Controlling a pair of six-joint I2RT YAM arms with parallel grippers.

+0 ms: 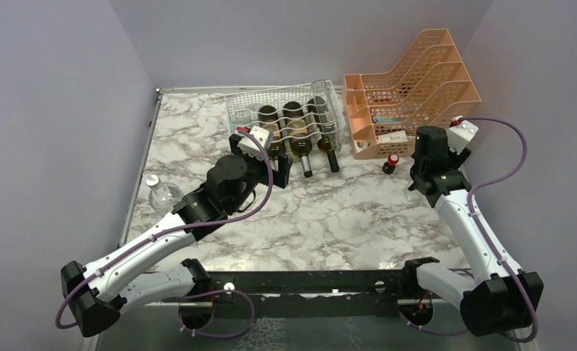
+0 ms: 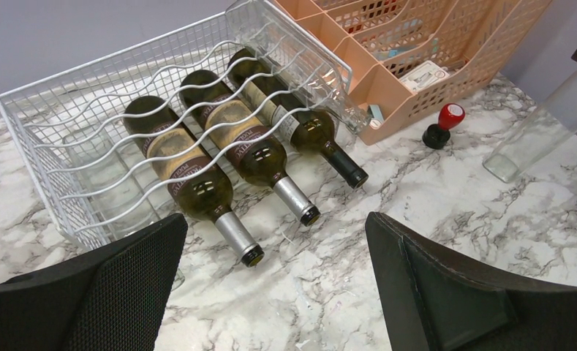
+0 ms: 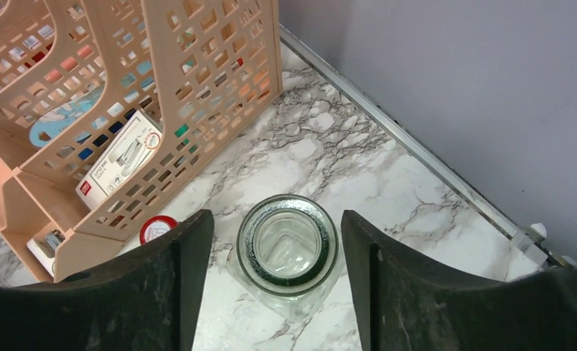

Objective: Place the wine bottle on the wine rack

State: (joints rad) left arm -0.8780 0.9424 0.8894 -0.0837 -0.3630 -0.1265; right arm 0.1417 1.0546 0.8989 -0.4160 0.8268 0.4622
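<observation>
Right wrist view: the right hand straddles the open mouth of an upright clear glass bottle at lower centre, its fingers partly spread. A gap shows on the frame-left side; the other finger may be touching the rim, though that is hard to tell. The bottle stands on the marble surface just beside the orange file tray. In the left wrist view, the left hand is spread wide and empty, facing the white wine rack at upper left, where three dark bottles lie in cradles.
</observation>
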